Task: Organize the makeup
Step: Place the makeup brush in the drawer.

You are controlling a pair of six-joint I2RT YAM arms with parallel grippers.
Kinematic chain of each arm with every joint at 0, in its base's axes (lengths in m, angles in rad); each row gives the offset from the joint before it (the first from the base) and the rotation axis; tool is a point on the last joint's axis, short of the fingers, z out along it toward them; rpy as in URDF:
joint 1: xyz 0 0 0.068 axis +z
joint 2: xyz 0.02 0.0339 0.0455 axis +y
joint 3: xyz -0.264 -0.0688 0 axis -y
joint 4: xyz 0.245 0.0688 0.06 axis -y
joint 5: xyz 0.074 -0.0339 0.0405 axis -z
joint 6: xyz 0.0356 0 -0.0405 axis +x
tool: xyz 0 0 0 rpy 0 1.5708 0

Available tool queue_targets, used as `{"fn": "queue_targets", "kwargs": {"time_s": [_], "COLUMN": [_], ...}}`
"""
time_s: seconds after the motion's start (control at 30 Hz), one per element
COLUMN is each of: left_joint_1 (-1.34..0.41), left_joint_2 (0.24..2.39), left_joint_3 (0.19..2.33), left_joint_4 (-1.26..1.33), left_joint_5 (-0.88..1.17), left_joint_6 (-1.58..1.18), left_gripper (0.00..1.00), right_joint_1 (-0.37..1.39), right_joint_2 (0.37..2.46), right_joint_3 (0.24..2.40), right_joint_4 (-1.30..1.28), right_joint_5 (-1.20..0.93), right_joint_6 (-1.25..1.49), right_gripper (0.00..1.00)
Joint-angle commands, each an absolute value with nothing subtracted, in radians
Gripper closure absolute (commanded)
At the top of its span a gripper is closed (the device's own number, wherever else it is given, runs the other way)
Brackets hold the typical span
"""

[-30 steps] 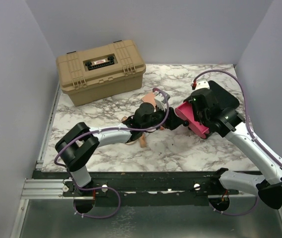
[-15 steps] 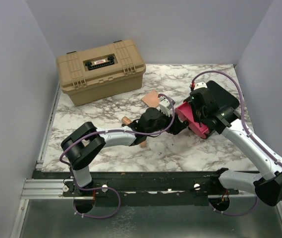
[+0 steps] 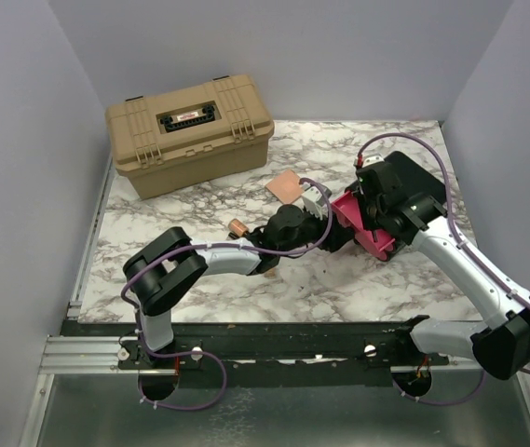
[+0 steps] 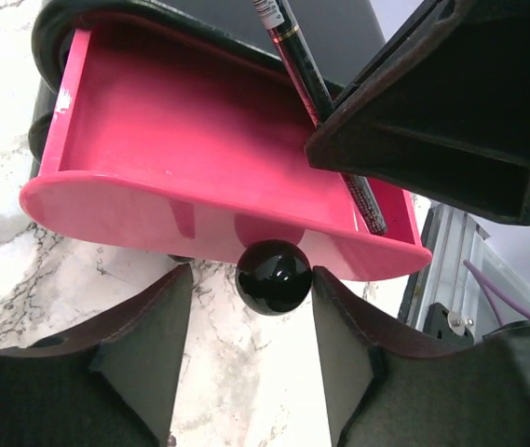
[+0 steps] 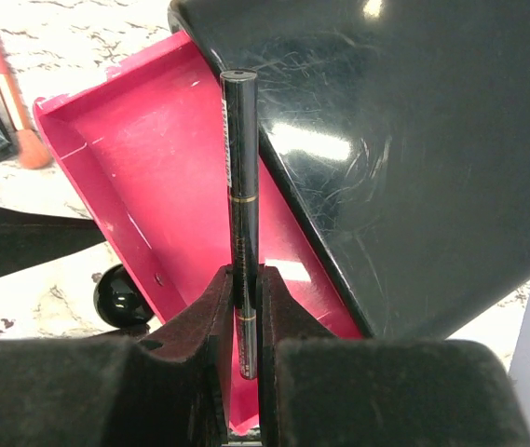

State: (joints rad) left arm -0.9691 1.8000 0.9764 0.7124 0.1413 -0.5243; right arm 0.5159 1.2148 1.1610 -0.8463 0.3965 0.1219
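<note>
One slim tube (image 5: 239, 186), seemingly slanted over drawer (image 5: 125, 149)

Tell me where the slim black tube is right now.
In the right wrist view, the slim black tube is pinched upright in the right gripper, over the open pink drawer of the black box.

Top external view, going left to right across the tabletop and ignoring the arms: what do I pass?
tan case → copper lipstick tube → square copper-pink compact → pink drawer → black box
</note>
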Motion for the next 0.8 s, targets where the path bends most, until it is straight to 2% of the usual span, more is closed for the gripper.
{"fn": "queue_targets", "kwargs": {"time_s": [0.0,0.27,0.53,0.77], "left_joint_1": [-0.976,-0.976,-0.976,-0.975], "left_joint_2": [1.824,1.829,1.815,1.799], "left_joint_3": [1.011,1.02,1.01,0.997], "left_joint_4": [0.755,0.756,0.756,0.756], "left_joint_5": [0.15,0.152,0.143,0.141], "left_joint_6": [-0.537,-0.547,-0.545,-0.543], "left_gripper": [0.48,0.64,0.71,0.72], "right_joint_1": [0.505,0.503,0.502,0.503], "right_joint_2": [1.233,1.206,1.17,1.173], "right_joint_3": [1.149,1.145,1.14,1.113], "right_joint_4": [-0.882,-0.881,-0.881,-0.881], "right_joint_5": [0.382,0.35,0.333,0.337], "right_joint_6": [0.095,0.071,0.067,0.058], "right_gripper": [0.96,0.87,0.84,0.85]}}
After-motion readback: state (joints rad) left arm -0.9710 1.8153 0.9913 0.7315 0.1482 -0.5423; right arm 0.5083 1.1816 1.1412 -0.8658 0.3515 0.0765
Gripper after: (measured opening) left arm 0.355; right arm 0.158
